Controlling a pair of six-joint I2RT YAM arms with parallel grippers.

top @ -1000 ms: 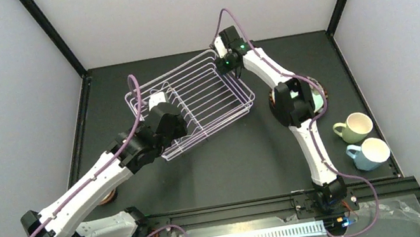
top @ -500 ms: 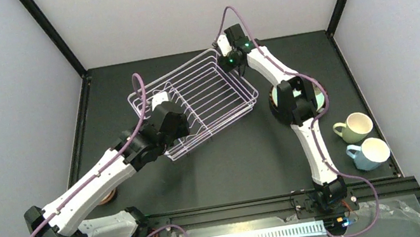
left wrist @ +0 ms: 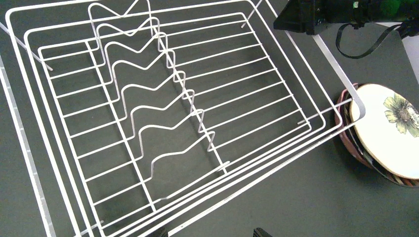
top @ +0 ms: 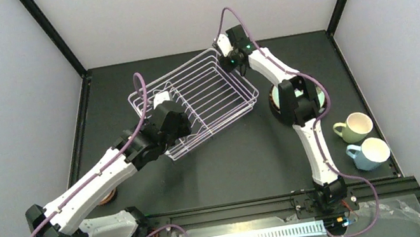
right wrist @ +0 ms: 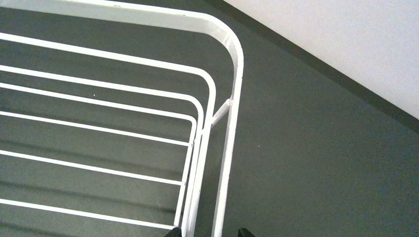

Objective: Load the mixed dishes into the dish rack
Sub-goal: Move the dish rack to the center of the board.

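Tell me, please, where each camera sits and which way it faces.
Top external: above and behind the bases, facing down at the table, dish rack, pale green mug and light blue mug; left arm and right arm show.
Left wrist: over the rack's left side, facing down across it toward the flowered plate; its jaws' tips show.
Right wrist: over the rack's far corner, facing down; its jaws' tips straddle the rim.
Shared: every view shows the rack.

Wire dish rack (top: 201, 97) skewed mid-table; flowered plate (left wrist: 390, 133) beside; green mug (top: 355, 126), blue mug (top: 371, 153) upright.
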